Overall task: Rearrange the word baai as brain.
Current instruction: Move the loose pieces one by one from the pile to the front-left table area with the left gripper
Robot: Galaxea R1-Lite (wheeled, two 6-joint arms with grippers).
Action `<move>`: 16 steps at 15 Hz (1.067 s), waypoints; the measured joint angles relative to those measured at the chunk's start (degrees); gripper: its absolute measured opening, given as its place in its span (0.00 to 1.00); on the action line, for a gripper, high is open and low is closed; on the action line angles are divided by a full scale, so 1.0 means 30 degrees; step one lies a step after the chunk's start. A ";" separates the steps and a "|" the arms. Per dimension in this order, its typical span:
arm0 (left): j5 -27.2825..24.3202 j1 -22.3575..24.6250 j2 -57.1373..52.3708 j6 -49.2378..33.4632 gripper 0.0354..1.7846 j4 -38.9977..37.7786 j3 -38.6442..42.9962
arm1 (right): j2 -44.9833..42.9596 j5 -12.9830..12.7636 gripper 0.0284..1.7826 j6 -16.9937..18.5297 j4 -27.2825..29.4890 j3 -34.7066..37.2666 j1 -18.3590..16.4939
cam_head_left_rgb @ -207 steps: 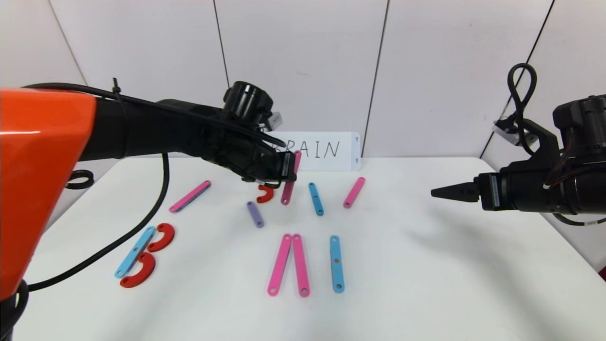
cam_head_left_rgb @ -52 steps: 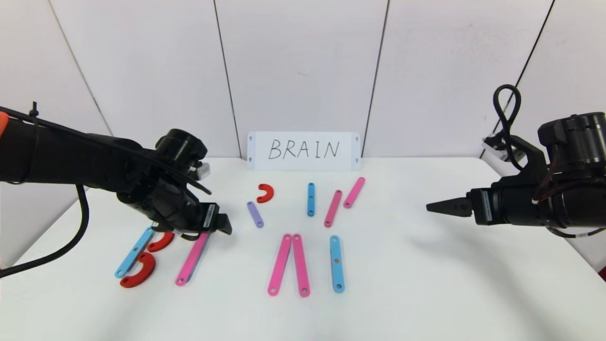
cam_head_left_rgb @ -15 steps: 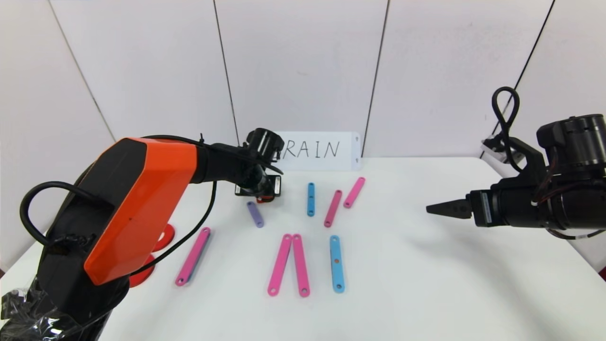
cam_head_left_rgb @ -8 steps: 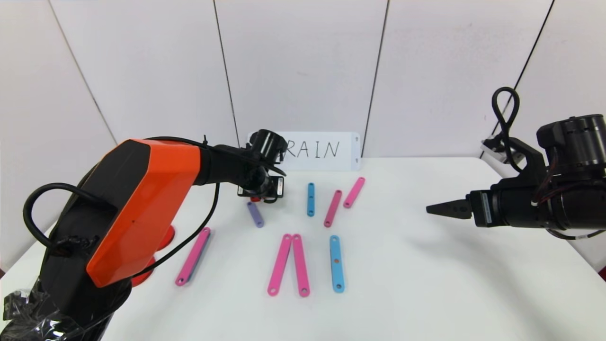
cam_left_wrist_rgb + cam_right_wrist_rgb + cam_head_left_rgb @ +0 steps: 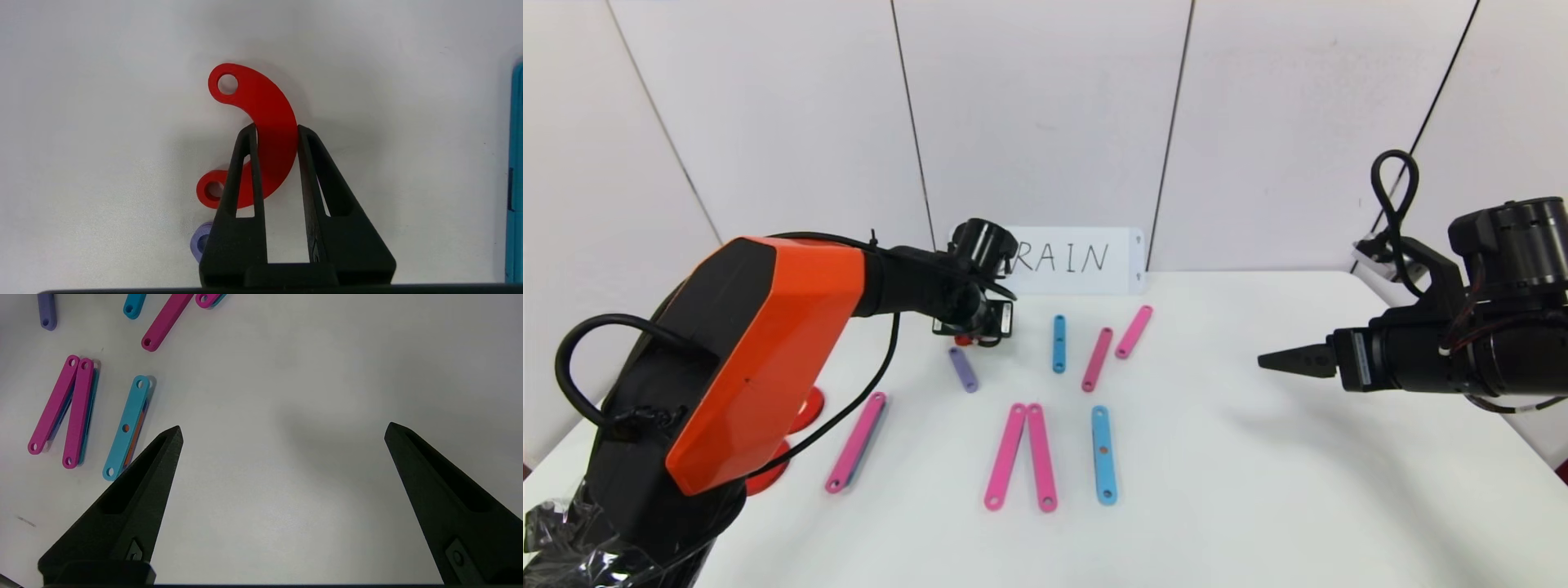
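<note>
The letter pieces lie loose on the white table. My left gripper (image 5: 970, 333) reaches to the back centre and is shut on a small red arc (image 5: 261, 98), one finger on each side of its middle. The arc barely shows under the gripper in the head view (image 5: 964, 338). A short purple bar (image 5: 963, 369) lies just in front of it, its end (image 5: 199, 244) beside my left finger. My right gripper (image 5: 1262, 360) hangs open and empty over bare table at the right (image 5: 283, 430).
A blue bar (image 5: 1058, 343) and two pink bars (image 5: 1098, 359) (image 5: 1134, 331) lie right of the arc. Two touching pink bars (image 5: 1021, 456) and a blue bar (image 5: 1103, 454) lie in front. A pink bar (image 5: 855, 441) and red arcs (image 5: 805, 408) are front left. The BRAIN card (image 5: 1078, 260) stands behind.
My left arm has left the pink bar at the front left and gone to the red arc at the back. Over the last second it has barely shifted. The right arm has sunk slightly.
</note>
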 joint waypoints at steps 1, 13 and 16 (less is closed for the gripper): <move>0.0000 0.0000 -0.0098 0.0053 0.15 0.0008 0.0000 | 0.0008 0.0000 0.97 0.0000 0.0000 0.0000 0.0000; 0.0004 0.0008 -0.1146 0.0053 0.15 0.0219 0.0008 | 0.0016 -0.0028 0.97 0.0000 0.0008 0.0000 -0.0016; 0.0020 0.0008 -0.1743 -0.0008 0.15 0.1130 0.0146 | -0.0004 -0.0028 0.97 0.0000 0.0008 0.0000 -0.0033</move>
